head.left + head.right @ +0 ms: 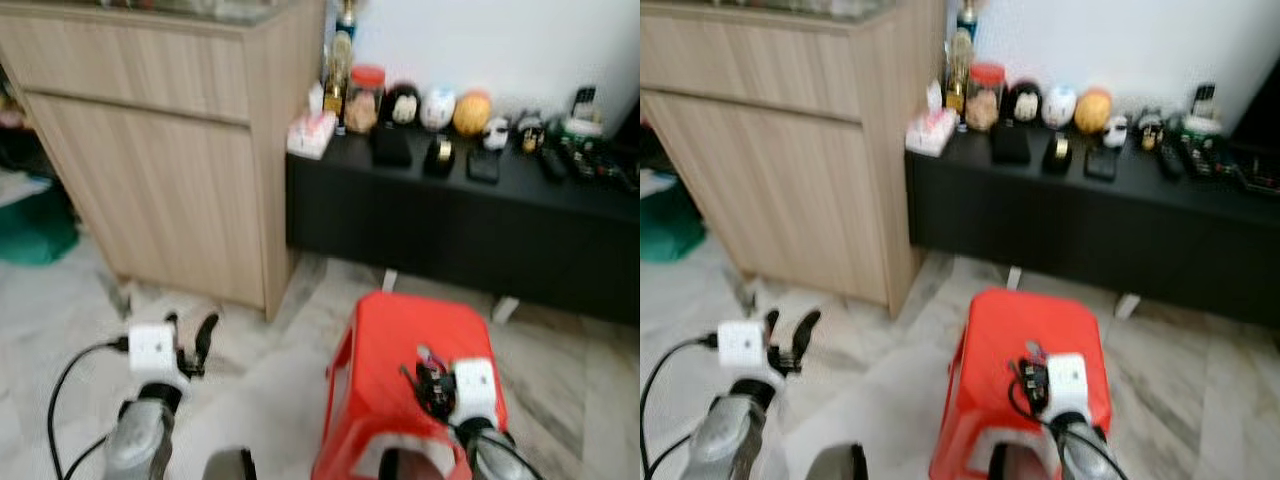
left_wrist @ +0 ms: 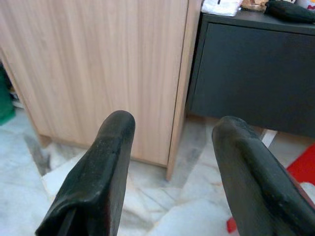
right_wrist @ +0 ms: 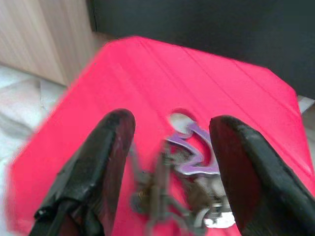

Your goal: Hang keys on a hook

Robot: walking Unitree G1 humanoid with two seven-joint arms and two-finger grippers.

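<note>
Keys: one bunch of metal keys on a purple carabiner-shaped clip (image 3: 189,157), lying on the flat top of the red plastic stool (image 1: 400,330), near its middle and a little toward the edge closest to the robot.
How it will handle: I judge it light, hard and loose; the keys swing freely on the ring, and the metal can slip between smooth fingers.
Where to take hold: the purple clip looks the best place, because it is the largest stiff part and its opening is what must go over a hook.
Right end effector (image 3: 170,167): released, its two black fingers spread wide on either side of the bunch, just above the stool top, holding nothing.
Left end effector (image 2: 172,172): released and empty, low over the marble floor (image 1: 260,380), facing the light wooden cabinet (image 1: 160,150).
Hook: I cannot find any hook here.
Count: one bunch of keys, one stool, two end effectors.
Other things: a black low sideboard (image 1: 450,220) beside the cabinet carries many small objects, too blurred to count.
</note>
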